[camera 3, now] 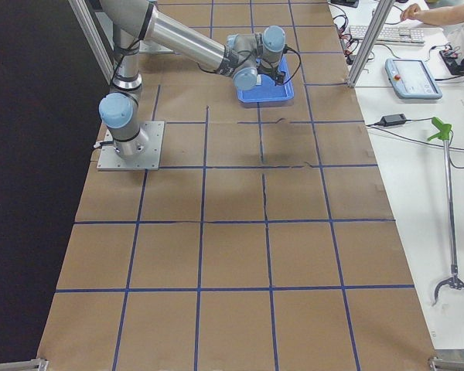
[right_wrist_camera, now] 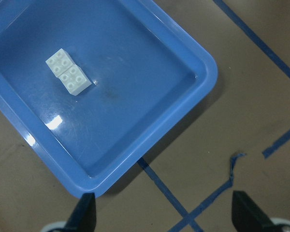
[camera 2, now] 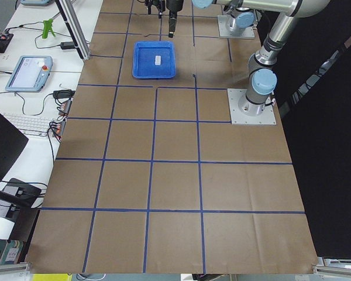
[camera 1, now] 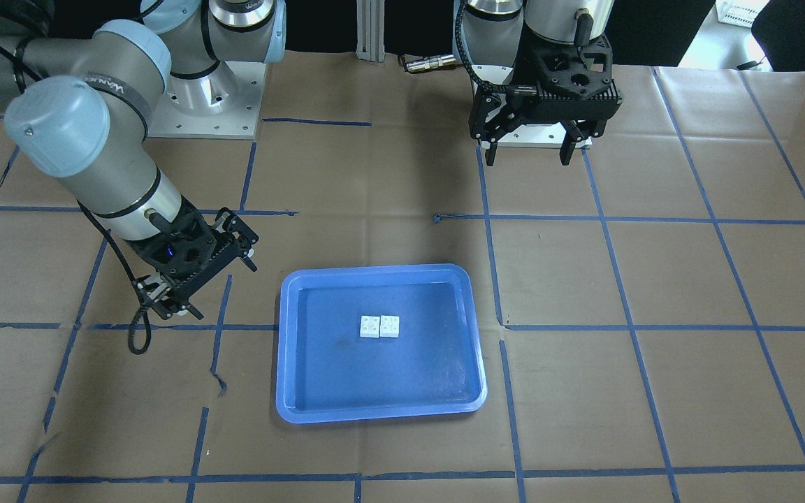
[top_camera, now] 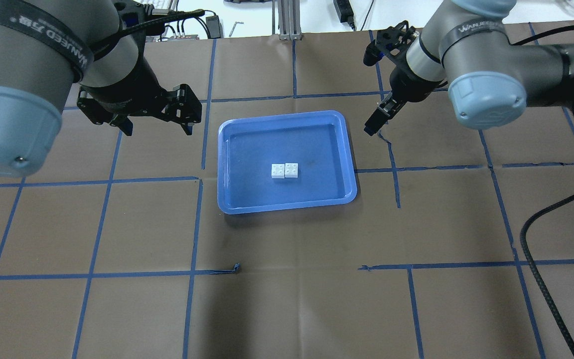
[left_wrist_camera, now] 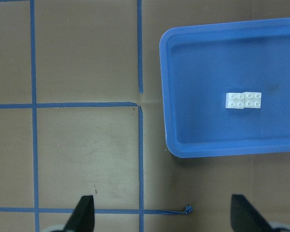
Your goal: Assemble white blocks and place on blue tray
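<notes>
The two white blocks [camera 1: 379, 326] lie side by side, touching, studs up, near the middle of the blue tray [camera 1: 381, 412]. They also show in the overhead view [top_camera: 285, 170] and both wrist views [left_wrist_camera: 243, 100] [right_wrist_camera: 68, 71]. My left gripper [top_camera: 158, 130] is open and empty, held above the table beside the tray's [top_camera: 287, 203] left side. My right gripper [top_camera: 368, 94] is open and empty, above the table off the tray's far right corner. Neither gripper touches the blocks or the tray.
Brown paper with a grid of blue tape lines [top_camera: 197, 224] covers the table. A black cable [top_camera: 541, 279] hangs from the right arm at the overhead view's right. Monitors, a keyboard and a teach pendant [camera 2: 26, 70] lie past the table's far edge.
</notes>
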Controlling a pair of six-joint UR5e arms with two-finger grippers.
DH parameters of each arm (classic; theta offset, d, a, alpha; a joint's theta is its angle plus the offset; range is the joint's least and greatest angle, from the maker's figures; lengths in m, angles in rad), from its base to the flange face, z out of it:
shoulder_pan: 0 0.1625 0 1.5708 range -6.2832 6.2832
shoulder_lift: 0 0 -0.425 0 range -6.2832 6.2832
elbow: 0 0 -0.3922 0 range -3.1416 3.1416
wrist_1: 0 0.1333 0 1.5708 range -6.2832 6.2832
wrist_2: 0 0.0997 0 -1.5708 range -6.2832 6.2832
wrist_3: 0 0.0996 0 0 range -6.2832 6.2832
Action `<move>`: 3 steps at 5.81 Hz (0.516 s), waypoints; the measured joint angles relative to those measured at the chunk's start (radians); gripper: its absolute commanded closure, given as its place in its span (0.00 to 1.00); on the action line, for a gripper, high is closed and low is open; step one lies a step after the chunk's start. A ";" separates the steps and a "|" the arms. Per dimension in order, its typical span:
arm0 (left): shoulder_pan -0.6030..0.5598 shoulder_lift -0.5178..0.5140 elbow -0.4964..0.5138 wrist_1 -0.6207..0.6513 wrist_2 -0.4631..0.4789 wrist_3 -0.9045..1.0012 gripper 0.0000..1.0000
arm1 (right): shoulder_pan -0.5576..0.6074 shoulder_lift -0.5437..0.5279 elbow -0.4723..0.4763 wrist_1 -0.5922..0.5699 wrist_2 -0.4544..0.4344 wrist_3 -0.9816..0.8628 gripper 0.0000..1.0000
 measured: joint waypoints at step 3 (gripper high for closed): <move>0.000 0.000 0.000 0.000 0.000 0.000 0.01 | 0.001 -0.066 -0.177 0.308 -0.171 0.490 0.00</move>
